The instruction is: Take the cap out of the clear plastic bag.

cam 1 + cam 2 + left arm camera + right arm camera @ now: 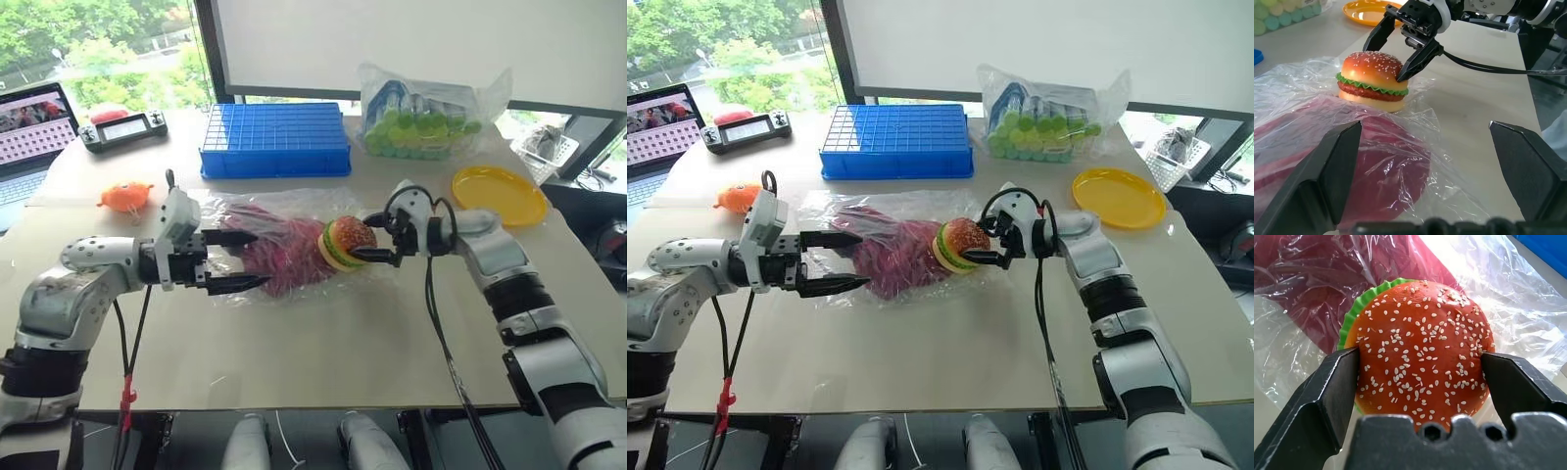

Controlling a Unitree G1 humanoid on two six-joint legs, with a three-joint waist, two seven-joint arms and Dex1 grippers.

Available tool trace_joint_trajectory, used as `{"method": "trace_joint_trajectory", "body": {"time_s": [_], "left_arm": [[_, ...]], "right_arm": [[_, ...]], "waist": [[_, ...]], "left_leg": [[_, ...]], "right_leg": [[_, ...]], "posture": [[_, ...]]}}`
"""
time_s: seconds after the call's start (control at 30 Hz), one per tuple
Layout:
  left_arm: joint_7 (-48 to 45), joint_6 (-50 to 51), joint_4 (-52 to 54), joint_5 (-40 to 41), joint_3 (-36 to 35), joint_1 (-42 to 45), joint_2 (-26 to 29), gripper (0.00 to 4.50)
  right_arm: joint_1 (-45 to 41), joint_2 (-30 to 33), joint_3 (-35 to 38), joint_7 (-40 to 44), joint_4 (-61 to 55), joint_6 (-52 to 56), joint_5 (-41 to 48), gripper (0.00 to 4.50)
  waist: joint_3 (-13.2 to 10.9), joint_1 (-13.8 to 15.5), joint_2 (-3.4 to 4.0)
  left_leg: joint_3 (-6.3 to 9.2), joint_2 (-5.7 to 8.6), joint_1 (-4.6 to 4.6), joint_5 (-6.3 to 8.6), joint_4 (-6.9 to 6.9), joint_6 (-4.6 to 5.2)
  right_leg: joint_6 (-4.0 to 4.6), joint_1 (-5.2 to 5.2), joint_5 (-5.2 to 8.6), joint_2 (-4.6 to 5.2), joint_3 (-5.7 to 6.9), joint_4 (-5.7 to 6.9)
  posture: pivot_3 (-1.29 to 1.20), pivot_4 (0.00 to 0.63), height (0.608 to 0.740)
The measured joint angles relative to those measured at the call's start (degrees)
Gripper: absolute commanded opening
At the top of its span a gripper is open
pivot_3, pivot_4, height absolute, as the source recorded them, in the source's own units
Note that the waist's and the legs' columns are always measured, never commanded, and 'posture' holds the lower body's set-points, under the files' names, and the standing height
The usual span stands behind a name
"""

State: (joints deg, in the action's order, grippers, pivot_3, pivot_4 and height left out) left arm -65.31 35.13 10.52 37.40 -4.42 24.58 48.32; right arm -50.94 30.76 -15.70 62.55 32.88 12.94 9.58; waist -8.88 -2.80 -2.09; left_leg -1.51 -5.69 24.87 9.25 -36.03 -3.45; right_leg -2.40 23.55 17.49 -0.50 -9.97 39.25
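Progress: maroon fabric cap (pixel 284 257) inside crinkly clear plastic bag (pixel 257 208) | right gripper (pixel 375 238) spread around burger toy (pixel 347 243) | left gripper (pixel 243 260) spread, empty

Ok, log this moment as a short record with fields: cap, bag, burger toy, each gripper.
cap: the cap lies inside the clear plastic bag on the table
bag: flat on the table, in front of the blue tray
burger toy: the burger toy sits on the bag's right end
left gripper: left gripper open, at the bag's left end
right gripper: right gripper open, fingers either side of the burger toy
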Motion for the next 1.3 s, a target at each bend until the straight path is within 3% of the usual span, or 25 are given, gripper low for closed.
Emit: {"method": "trace_joint_trajectory", "body": {"time_s": [0.03, 0.07, 0.23, 0.4, 0.73, 0.9, 1.1, 1.3], "left_arm": [[0.2, 0.0, 0.0, 0.0, -0.1, 0.0, 0.0, 4.50], [0.3, 0.0, 0.0, 0.0, -0.1, 0.0, 0.0, 4.50], [1.2, 0.0, 0.1, 0.0, -0.4, 0.0, -0.8, 4.50], [1.7, -0.1, 0.2, -0.2, -0.4, 0.0, -1.1, 4.50], [1.8, -0.1, 0.5, -0.3, -0.4, 0.0, -1.9, 4.50], [1.9, -0.2, 0.7, -0.5, 0.0, 0.1, -2.8, 4.50], [2.2, -0.2, 1.0, -1.4, 0.9, 0.1, -3.8, 4.50], [2.9, 0.0, 2.4, -1.3, 0.8, -0.5, -4.1, 4.50]], "right_arm": [[-0.1, -0.5, 0.1, 0.2, 0.6, -0.3, -0.4, 3.99], [-0.1, -0.8, 0.2, 0.3, 0.8, -0.4, -0.6, 3.86], [0.2, -2.2, 0.4, 0.4, 1.0, -1.5, -2.4, 2.17], [0.5, -2.9, 0.5, -0.8, 0.4, -2.6, -4.3, 0.78], [6.0, -3.2, 4.5, -4.5, -6.8, -1.7, -4.2, 0.78], [6.5, 3.1, 12.7, -7.0, -7.4, 4.3, 0.0, 0.78], [-5.6, 11.9, 18.3, -21.2, 10.6, 1.7, -5.2, 0.78], [-14.9, 17.1, 9.2, -39.9, 35.5, -7.9, -21.8, 0.78]], "waist": [[0.0, -0.1, 0.00], [0.0, -0.1, 0.00], [0.0, -0.6, 0.00], [0.0, -1.2, 0.00], [0.0, -1.2, -0.01], [-0.1, -0.1, 0.03], [-0.1, 0.0, 0.10], [-0.2, -0.8, 0.09]], "left_leg": [[0.00, 0.00, -0.17, 0.00, 0.01, 0.00], [0.00, 0.00, -0.29, 0.01, 0.03, 0.00], [0.00, 0.00, -0.50, 0.01, 0.09, 0.00], [0.00, 0.00, -0.50, 0.01, 0.11, 0.00], [0.01, 0.00, -0.47, 0.01, 0.11, 0.00], [0.01, 0.01, -0.20, 0.01, 0.09, 0.00], [0.00, 0.01, -0.16, 0.03, 0.26, 0.03], [-0.02, 0.03, 0.08, 0.05, 0.27, 0.06]], "right_leg": [[-0.04, -0.18, 0.03, 0.00, 0.00, -0.02], [-0.11, -0.29, 0.08, 0.00, 0.00, -0.02], [-0.17, -0.45, 0.13, 0.00, 0.00, -0.02], [-0.16, -0.46, 0.13, 0.00, 0.00, -0.02], [-0.17, -0.44, 0.13, 0.00, 0.00, -0.02], [-0.15, -0.26, 0.12, 0.01, 0.00, -0.09], [0.22, -0.12, 0.00, 0.02, 0.00, -0.19], [0.28, 0.09, -0.02, 0.04, -0.04, -0.24]], "posture": [[0.00, 0.150, 0.713], [0.00, 0.150, 0.713], [0.00, 0.150, 0.713], [0.00, 0.150, 0.713], [0.00, 0.150, 0.713], [0.00, 0.150, 0.713], [0.00, 0.150, 0.713], [0.00, 0.150, 0.713]]}}
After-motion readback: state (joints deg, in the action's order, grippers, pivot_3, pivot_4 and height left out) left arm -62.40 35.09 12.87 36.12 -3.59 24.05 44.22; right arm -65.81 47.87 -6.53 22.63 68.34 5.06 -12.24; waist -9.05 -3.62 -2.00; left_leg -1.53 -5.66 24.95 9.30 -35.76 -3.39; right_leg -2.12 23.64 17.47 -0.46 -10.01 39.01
